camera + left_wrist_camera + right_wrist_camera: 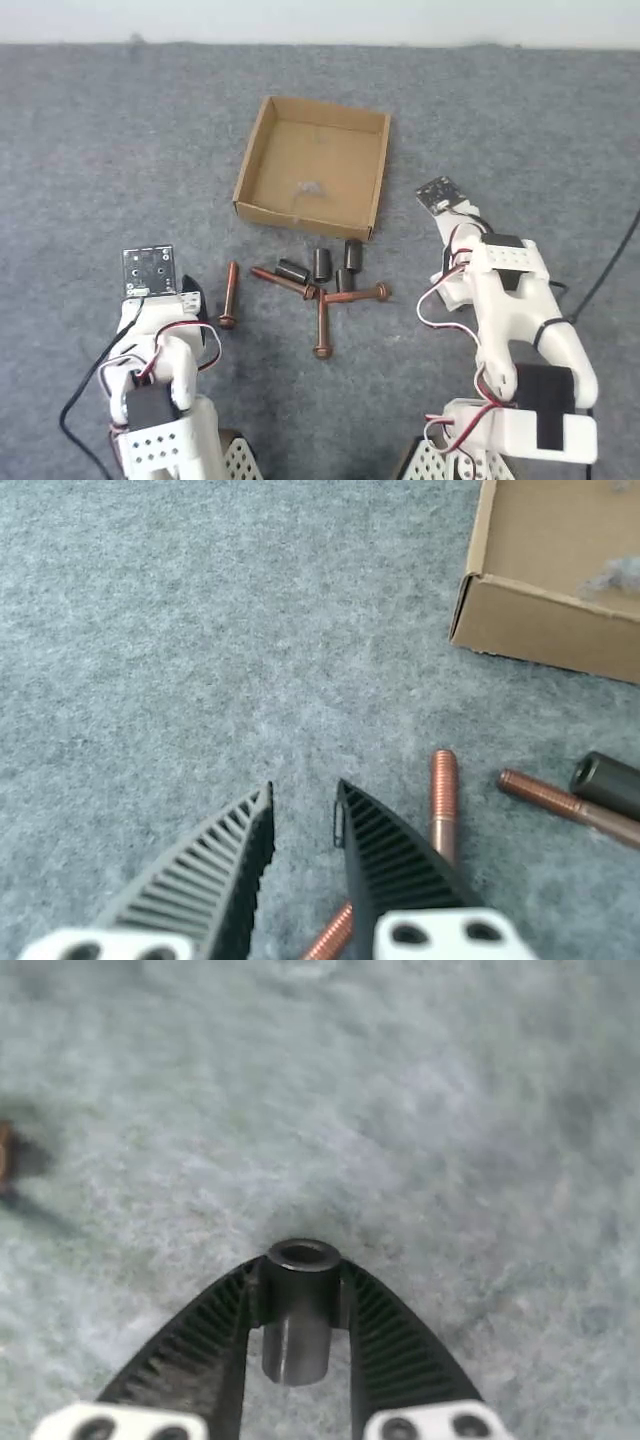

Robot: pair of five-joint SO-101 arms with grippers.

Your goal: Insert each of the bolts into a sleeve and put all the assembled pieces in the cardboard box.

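The open cardboard box (310,165) lies at the far middle of the grey carpet. In front of it are several copper bolts (322,325) and several black sleeves (322,264) in a loose cluster. One bolt (230,293) lies apart, just right of my left gripper (193,300). In the left wrist view that gripper (305,795) is open over bare carpet, and the bolt (443,795) lies beside one finger. A short copper piece (330,935) shows low between the fingers. My right gripper (300,1272) is shut on a black sleeve (297,1305), standing bore up on the carpet.
The right arm (510,290) stands right of the cluster, the left arm (160,340) at the near left. The box corner (520,620), another bolt (545,798) and a sleeve (605,780) lie ahead of the left gripper. A copper end (5,1155) shows at the right wrist view's edge.
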